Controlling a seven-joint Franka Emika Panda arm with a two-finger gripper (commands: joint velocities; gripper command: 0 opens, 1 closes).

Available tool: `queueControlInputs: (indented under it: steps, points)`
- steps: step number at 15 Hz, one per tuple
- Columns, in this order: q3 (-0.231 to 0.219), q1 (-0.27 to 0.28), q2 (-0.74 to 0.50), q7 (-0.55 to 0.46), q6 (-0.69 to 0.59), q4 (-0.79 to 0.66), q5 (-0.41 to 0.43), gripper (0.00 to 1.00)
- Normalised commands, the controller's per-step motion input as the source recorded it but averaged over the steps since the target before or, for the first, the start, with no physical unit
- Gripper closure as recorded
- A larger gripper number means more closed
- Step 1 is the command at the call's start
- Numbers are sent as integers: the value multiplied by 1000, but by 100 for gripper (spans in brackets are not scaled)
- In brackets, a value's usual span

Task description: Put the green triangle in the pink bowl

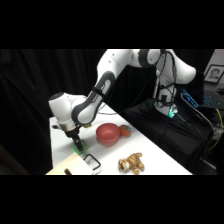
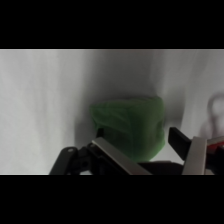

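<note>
The gripper [image 1: 78,141] is low over the near left of the white table [image 1: 150,150], its fingers [image 2: 115,157] spread apart and straddling the green triangle [image 2: 129,126], which sits on the tabletop between them. The pink bowl [image 1: 107,133] lies nearby to the right.

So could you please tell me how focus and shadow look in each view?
Wrist view: the green triangle is soft and out of focus, with a dark shadow on the table to its left. Side view: background black, table brightly lit, the pink bowl blurred.
</note>
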Motion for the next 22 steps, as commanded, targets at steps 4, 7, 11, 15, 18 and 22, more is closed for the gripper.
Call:
queueControlInputs:
  steps: [4, 7, 11, 15, 18, 22]
  points:
    - [81, -70, 89, -167, 97, 122, 75, 45]
    - [74, -49, 4, -150, 121, 12, 59, 66]
    - [64, -47, -8, -138, 118, -26, 56, 94]
    - [59, -42, -43, -119, 98, -66, 57, 95]
    - [60, -39, -278, -107, 123, -297, 59, 94]
    - [35, -34, -538, -75, 124, -539, 53, 94]
